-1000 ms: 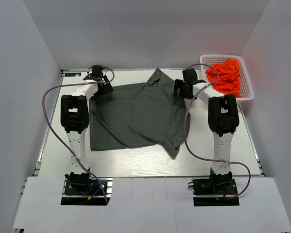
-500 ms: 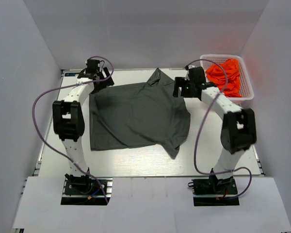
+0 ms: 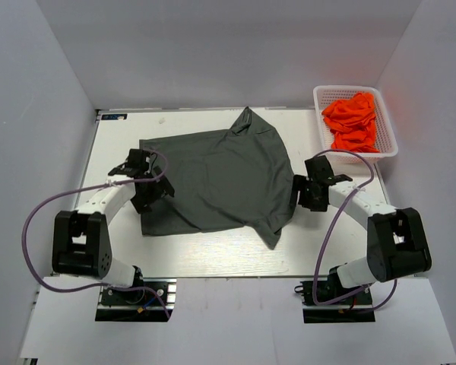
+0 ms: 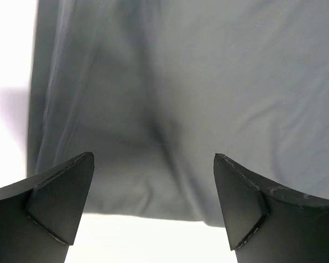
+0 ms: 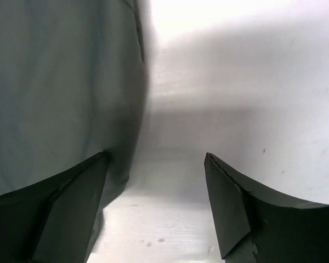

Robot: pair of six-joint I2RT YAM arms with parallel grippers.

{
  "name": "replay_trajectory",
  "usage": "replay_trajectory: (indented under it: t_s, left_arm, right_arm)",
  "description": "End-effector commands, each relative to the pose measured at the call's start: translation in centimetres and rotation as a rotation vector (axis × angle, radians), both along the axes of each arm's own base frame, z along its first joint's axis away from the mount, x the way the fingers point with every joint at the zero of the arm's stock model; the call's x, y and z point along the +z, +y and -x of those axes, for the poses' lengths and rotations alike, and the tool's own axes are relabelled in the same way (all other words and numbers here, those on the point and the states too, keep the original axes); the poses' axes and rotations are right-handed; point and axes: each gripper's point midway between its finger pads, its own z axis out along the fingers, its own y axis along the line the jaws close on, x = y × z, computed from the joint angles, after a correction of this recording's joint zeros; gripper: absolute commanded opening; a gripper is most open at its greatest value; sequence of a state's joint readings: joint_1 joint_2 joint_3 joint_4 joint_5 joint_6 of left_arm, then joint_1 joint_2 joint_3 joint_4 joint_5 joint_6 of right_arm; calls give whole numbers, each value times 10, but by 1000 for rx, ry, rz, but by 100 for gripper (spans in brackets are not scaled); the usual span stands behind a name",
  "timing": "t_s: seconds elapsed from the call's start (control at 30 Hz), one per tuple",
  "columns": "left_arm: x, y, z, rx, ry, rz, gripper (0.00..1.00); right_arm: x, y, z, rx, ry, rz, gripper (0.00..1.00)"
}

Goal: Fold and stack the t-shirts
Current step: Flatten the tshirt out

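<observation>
A dark grey t-shirt (image 3: 213, 175) lies spread out on the white table (image 3: 213, 251), with one corner trailing toward the front. My left gripper (image 3: 153, 190) is open and low at the shirt's left edge. In the left wrist view the grey cloth (image 4: 181, 82) and its hem fill the gap between the fingers (image 4: 60, 203). My right gripper (image 3: 298, 192) is open at the shirt's right edge. In the right wrist view its left finger (image 5: 60, 208) is over the cloth (image 5: 55, 82) and bare table (image 5: 236, 82) lies under the rest. Orange t-shirts (image 3: 352, 122) sit bunched in a basket.
A white mesh basket (image 3: 387, 144) stands at the back right corner and holds the orange shirts. White walls close in the table on the left, back and right. Purple cables loop from both arms.
Both arms have swung from the shirt's far corners toward the near side and stayed low. They are now at the left and right edges of the grey shirt. The shirt has barely shifted.
</observation>
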State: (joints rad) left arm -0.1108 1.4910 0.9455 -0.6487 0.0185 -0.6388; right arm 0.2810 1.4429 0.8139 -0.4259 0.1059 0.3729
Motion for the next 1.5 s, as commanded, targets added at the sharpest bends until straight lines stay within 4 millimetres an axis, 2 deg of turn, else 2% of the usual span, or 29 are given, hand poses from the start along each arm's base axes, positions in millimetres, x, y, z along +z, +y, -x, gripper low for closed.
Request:
replay_trajectory:
  t_s: [0.0, 0.1, 0.17, 0.27, 0.37, 0.43, 0.53, 0.63, 0.73, 0.83, 0.87, 0.93, 0.97, 1.0, 1.03, 1.1, 1.17, 1.2, 1.27, 1.3, 1.37, 1.4, 1.47]
  left_arm:
    - [-4, -2, 20, 64, 2, 40, 100]
    - [-16, -2, 33, 101, 34, 52, 100]
    - [-18, 4, 34, 134, 40, 28, 100]
    - [-11, 19, 32, 198, 43, -46, 100]
    - [-9, 40, 47, 288, 91, -140, 96]
    - [-11, 54, 63, 344, 149, -202, 92]
    - [-19, 63, 87, 461, 237, -247, 90]
    - [-32, 67, 97, 505, 287, -281, 85]
    - [-47, 67, 95, 501, 323, -295, 70]
    - [-57, 63, 97, 501, 387, -295, 24]
    - [-56, 62, 98, 498, 404, -290, 0]
    - [-44, 64, 101, 506, 431, -315, 0]
    - [-35, 67, 99, 518, 416, -328, 0]
    - [-20, 72, 89, 529, 371, -356, 0]
    - [-10, 74, 87, 533, 353, -367, 0]
    - [15, 76, 83, 536, 289, -355, 0]
    - [23, 71, 88, 533, 286, -321, 0]
    - [25, 70, 93, 531, 286, -308, 0]
    - [21, 64, 109, 518, 341, -283, 0]
    - [10, 60, 127, 508, 409, -280, 0]
    - [-1, 45, 148, 491, 492, -208, 0]
    - [-13, 42, 169, 485, 564, -201, 1]
    - [-20, 32, 188, 445, 647, -160, 5]
  right_arm:
    - [12, 13, -14, -39, -80, -91, 76]
    - [7, 24, -21, -14, -68, -135, 76]
    - [11, 34, -27, 13, -70, -174, 74]
    - [9, 37, -33, 15, -67, -180, 74]
    - [2, 38, -34, 11, -57, -181, 74]
    - [1, 39, -37, 3, -59, -185, 69]
    - [-6, 39, -40, -25, -28, -181, 68]
    - [-8, 39, -45, -51, -26, -182, 66]
    - [-10, 33, -49, -82, -29, -146, 61]
    - [-8, 31, -53, -99, -36, -139, 57]
    - [-9, 31, -53, -101, -35, -138, 54]
    - [-8, 31, -55, -100, -32, -135, 44]
    - [-8, 31, -55, -103, -33, -135, 36]
    - [-9, 31, -54, -102, -28, -134, 28]
    - [-8, 33, -53, -98, -26, -139, 22]
    - [-8, 32, -51, -95, -22, -137, 17]
    - [-9, 31, -47, -99, -13, -134, 10]
    - [-10, 31, -45, -97, -11, -135, 1]
    - [-12, 30, -42, -99, -2, -130, 0]
    - [-12, 29, -42, -101, 2, -130, 0]
    - [-16, 28, -39, -98, 17, -123, 0]
    - [-18, 28, -38, -99, 25, -123, 0]
    - [-17, 28, -38, -99, 32, -118, 0]
